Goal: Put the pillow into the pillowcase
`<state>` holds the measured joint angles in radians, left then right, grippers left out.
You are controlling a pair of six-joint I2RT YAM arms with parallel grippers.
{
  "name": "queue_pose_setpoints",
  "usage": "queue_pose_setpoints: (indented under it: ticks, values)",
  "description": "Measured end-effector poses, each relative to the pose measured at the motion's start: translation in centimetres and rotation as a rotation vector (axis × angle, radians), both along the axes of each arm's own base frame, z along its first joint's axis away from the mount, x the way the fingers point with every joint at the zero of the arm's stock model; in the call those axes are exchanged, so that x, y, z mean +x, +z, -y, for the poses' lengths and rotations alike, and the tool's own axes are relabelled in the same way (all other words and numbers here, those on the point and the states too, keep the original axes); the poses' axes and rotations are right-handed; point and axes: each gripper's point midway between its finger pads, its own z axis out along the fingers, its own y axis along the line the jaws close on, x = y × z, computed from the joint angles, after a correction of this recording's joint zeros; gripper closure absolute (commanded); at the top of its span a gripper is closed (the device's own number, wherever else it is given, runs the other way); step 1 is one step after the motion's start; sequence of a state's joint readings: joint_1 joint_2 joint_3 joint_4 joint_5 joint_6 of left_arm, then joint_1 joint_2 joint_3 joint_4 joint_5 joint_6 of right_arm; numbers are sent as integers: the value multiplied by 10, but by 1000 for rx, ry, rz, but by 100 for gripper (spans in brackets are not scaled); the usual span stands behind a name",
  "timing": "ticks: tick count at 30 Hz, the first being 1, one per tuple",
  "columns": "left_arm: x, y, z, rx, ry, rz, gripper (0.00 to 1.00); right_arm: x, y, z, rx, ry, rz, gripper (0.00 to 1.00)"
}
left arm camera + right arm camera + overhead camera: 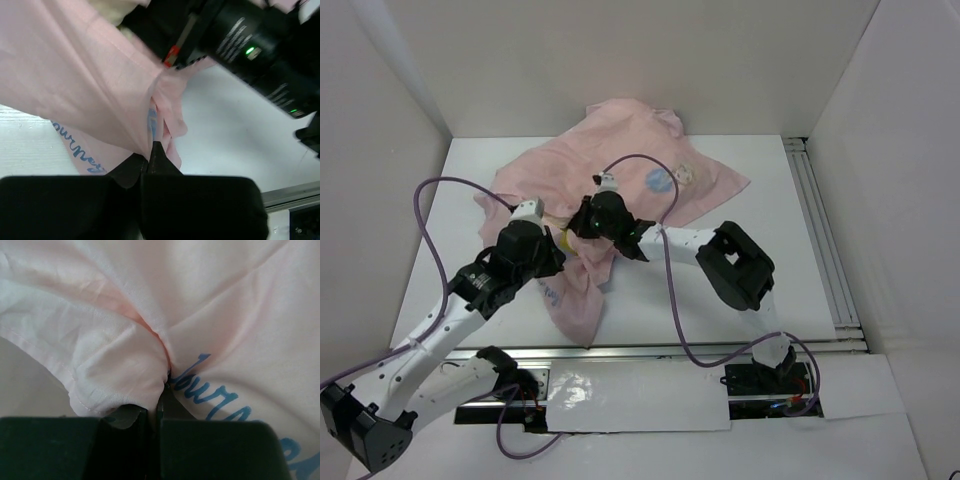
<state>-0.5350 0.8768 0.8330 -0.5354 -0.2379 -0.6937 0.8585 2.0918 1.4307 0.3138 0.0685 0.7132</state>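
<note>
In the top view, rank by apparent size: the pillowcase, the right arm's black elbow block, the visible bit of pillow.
1. pillowcase, largest by far.
2. black elbow block, though it sits raised, nearer the camera.
3. pillow, only a small yellow sliver showing.

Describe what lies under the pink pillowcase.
A sliver of cream-yellow pillow peeks out beneath the pillowcase; the rest is covered by fabric, so its extent cannot be seen.

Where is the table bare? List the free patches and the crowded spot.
Free: the table between the right corner of the pillowcase and the rail; the left strip between pillowcase and wall; the front patch between its near end and the right arm. Crowded: the centre, where left gripper and right gripper pinch the fabric.
</note>
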Motion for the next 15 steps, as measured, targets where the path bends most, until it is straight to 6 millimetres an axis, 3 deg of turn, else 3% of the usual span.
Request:
queue_pose_setpoints:
  ticks: [2,3,6,7,8,9,11,12,15]
  values:
    - [0,9,0,-6,-8,25,100,-13,-10,-7,-19,36,5,100]
    - [1,13,0,-7,-5,34,100,-23,-17,-9,-30,72,9,88]
    - [5,23,-2,3,17,43,100,-48,-30,-7,-51,154,22,68]
    - [7,24,-3,10,29,40,92,-56,-30,-2,-56,181,29,53]
    - [9,24,-4,17,39,31,80,-64,-24,2,-57,210,41,46]
    - [9,22,-5,25,51,15,57,-70,-14,6,-53,239,61,40]
    - [8,14,-7,42,77,-29,37,-81,15,14,-48,297,116,20]
    - [7,9,-9,52,96,-57,0,-86,36,19,-39,323,160,18]
    - [7,13,-18,53,162,-67,0,-93,70,41,-86,353,242,10]
